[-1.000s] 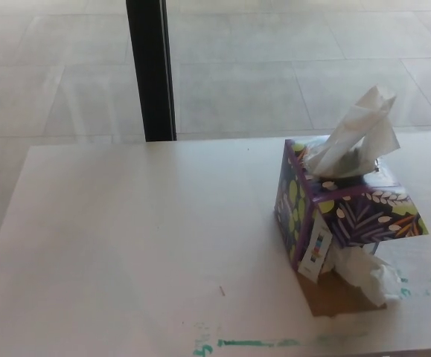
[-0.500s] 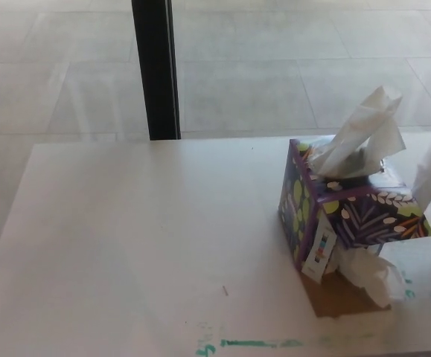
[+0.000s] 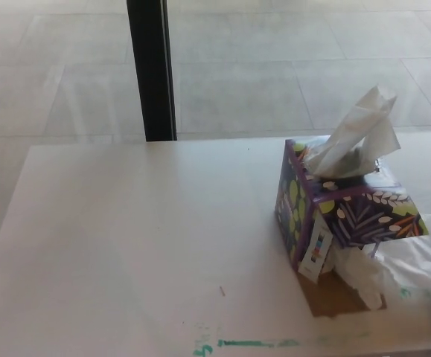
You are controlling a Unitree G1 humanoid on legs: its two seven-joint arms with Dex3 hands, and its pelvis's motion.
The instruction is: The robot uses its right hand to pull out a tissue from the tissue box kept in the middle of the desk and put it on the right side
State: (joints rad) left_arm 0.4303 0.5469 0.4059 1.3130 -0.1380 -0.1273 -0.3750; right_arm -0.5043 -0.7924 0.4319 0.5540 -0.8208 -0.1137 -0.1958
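A cube-shaped cardboard tissue box (image 3: 342,212) with a purple ground and a pattern of green, white and orange leaves is standing on the right part of the pale, smooth surface (image 3: 148,238). A small white label with coloured bars (image 3: 316,253) is hanging on its near-left corner; the printing on it is too small to read. No brand name is showing on the box.

A white, soft and creased tissue (image 3: 360,134) is sticking up from the opening on top of the box, pointing up and to the right. A second white, thin tissue (image 3: 416,260) is lying flat on the surface just right of the box, at the right edge of the picture, and it is looking a little transparent. More crumpled white paper (image 3: 360,277) is lying at the near side of the box, touching it, on a flat brown piece that looks like cardboard (image 3: 333,297).

Some green paint-like marks (image 3: 248,343) are running along the near edge of the surface. Beyond the far edge, a floor of large grey tiles (image 3: 289,67) is showing, and a black upright post (image 3: 149,67) is standing there.

No hand of the robot is showing in the picture, so I cannot tell how the fingers are standing.
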